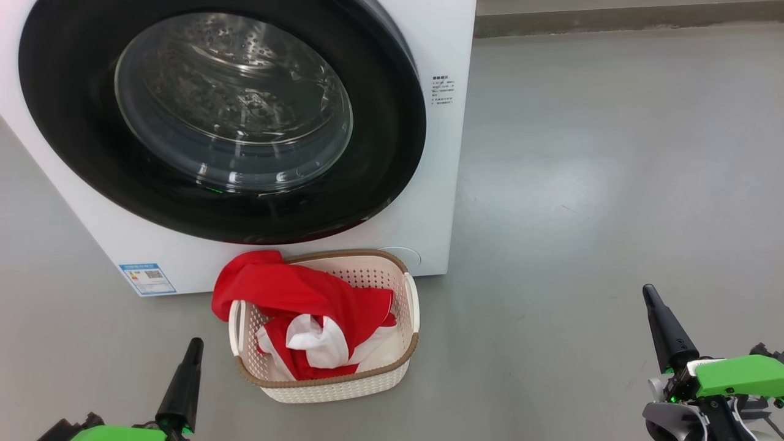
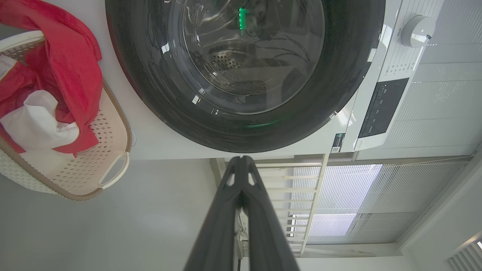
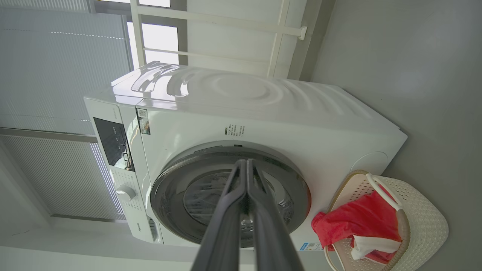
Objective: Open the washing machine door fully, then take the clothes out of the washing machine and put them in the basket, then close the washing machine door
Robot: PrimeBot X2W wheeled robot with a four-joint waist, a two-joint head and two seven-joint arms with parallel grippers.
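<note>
We log a smooth grey floor [image 1: 612,184] carrying the white washing machine [image 1: 444,153], its door [image 1: 67,122] flat against the front. The basket [image 1: 414,306] stands on the floor just before the machine, with the red-and-white clothes [image 1: 294,294] inside and one fold draped over the rim. Slatted blinds [image 3: 45,56] line the wall behind. Both the left pincer [image 1: 196,346] and right pincer [image 1: 648,293] are fully closed and hold nothing.

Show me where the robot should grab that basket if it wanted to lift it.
Probably the white side handle on the right side of the basket, coming in from the right and above. That loop stands clear of the wall and is bare, while the red clothes drape over the rim beside the opposite handle.
</note>
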